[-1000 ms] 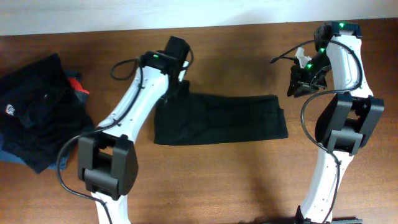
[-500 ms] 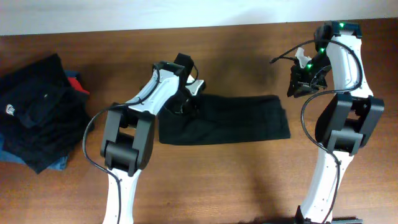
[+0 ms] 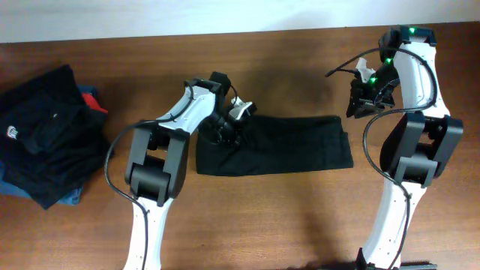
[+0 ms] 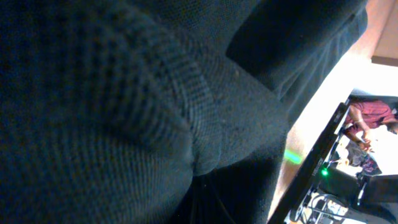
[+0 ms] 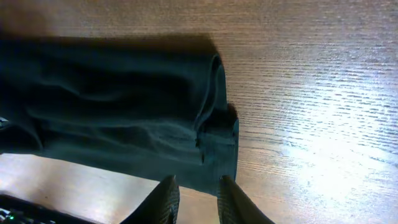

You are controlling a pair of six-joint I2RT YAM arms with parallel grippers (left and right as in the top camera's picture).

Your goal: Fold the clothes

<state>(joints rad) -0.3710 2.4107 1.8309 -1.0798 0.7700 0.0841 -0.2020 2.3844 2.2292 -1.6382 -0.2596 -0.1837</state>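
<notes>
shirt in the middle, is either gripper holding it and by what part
The left gripper is shut on the shirt near its left end; the right gripper holds nothing.

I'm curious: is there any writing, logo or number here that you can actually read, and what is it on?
The small white logo on the top black shirt of the folded pile: too small to read.
The long shirt lying mid-table: no text shows on it.
Nothing else in any view carries readable words, numbers or signs.
</notes>
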